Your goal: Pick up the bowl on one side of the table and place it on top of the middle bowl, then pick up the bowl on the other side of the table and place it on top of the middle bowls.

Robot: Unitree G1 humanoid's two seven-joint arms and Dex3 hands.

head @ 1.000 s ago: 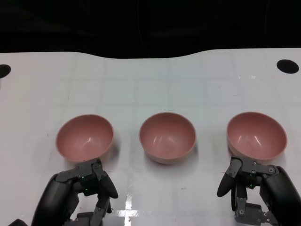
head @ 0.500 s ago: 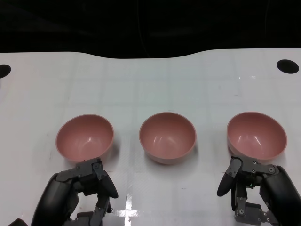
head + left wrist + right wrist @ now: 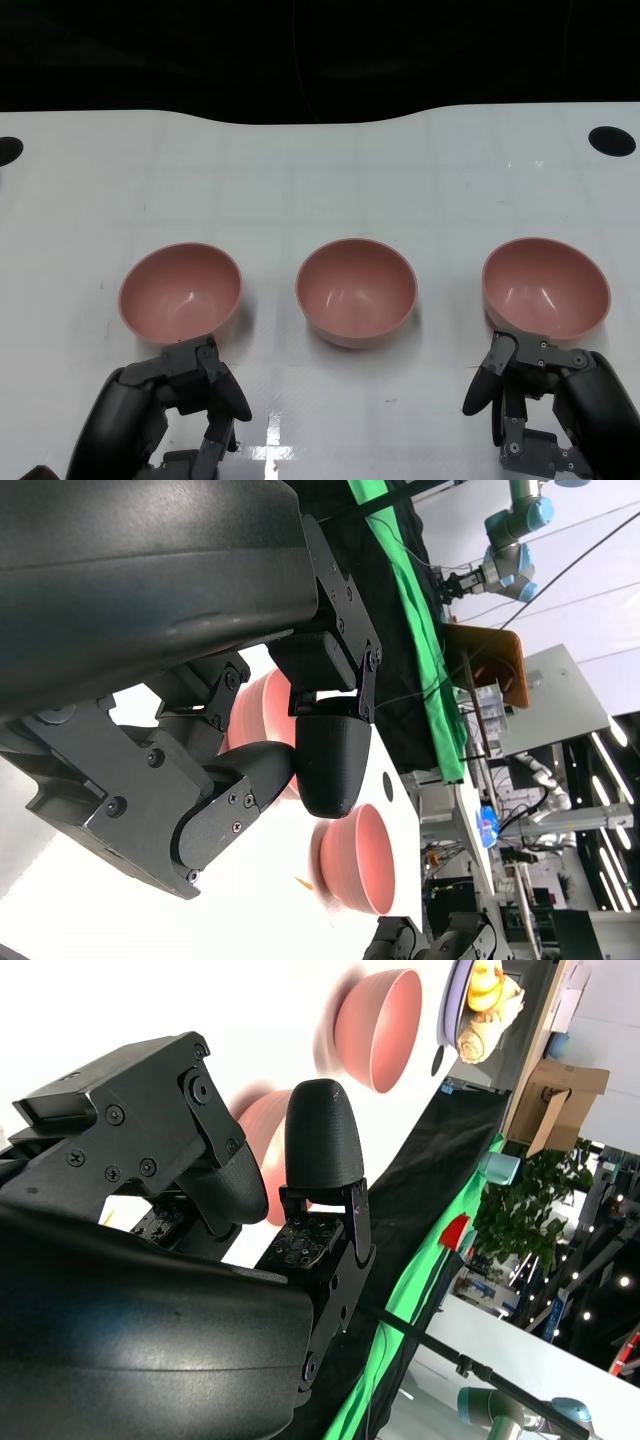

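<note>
Three pink bowls stand in a row on the white table (image 3: 320, 180): the left bowl (image 3: 181, 292), the middle bowl (image 3: 356, 292) and the right bowl (image 3: 546, 288), all upright and apart from one another. My left hand (image 3: 170, 410) hovers just in front of the left bowl, fingers closed, holding nothing. My right hand (image 3: 545, 405) sits just in front of the right bowl, also holding nothing. In the left wrist view a pink bowl (image 3: 262, 705) shows behind the fingers (image 3: 330, 765). The right wrist view shows a pink bowl (image 3: 265, 1125) behind its fingers (image 3: 322, 1145).
Two round black holes mark the table's far corners, one right (image 3: 611, 140) and one left (image 3: 5, 150). Beyond the table's curved far edge all is dark. A second bowl (image 3: 360, 860) lies farther off in the left wrist view, another (image 3: 380, 1030) in the right wrist view.
</note>
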